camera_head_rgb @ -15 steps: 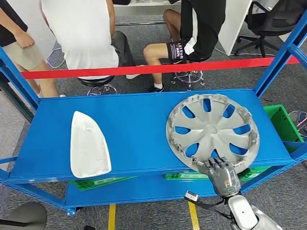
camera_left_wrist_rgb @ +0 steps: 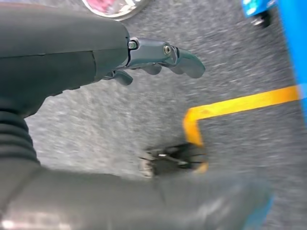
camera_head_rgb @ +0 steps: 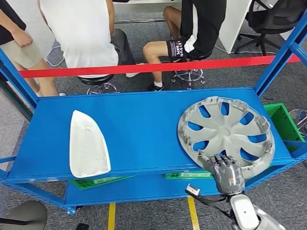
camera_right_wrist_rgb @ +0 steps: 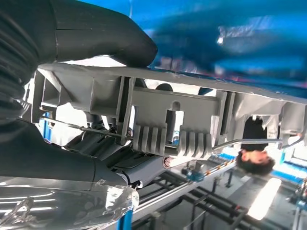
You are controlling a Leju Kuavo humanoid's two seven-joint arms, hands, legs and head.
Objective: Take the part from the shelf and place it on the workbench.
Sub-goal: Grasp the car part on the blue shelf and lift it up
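Observation:
A grey wheel cover (camera_head_rgb: 226,132) lies at the right end of the blue shelf (camera_head_rgb: 145,124), its near rim reaching the front edge and looking slightly raised. My right hand (camera_head_rgb: 226,173) grips that near rim from the front. In the right wrist view the thumb (camera_right_wrist_rgb: 101,38) lies on one face of the cover's ribbed rim (camera_right_wrist_rgb: 170,110) and the fingers (camera_right_wrist_rgb: 72,163) on the other. A white curved part (camera_head_rgb: 88,143) rests flat on the shelf's left side. My left hand (camera_left_wrist_rgb: 159,55) hangs over the grey floor, fingers stretched out, holding nothing.
A red tape (camera_head_rgb: 152,68) runs behind the shelf, with people seated on stools (camera_head_rgb: 99,81) past it. Blue uprights (camera_head_rgb: 280,55) frame the shelf's corners. A green crate (camera_head_rgb: 282,122) sits at the right, green trays (camera_head_rgb: 98,182) on the lower level. Yellow lines (camera_left_wrist_rgb: 231,108) mark the floor.
The wheel cover has slid to the right along the shelf with my right hand on its rim. The white part has stayed in place.

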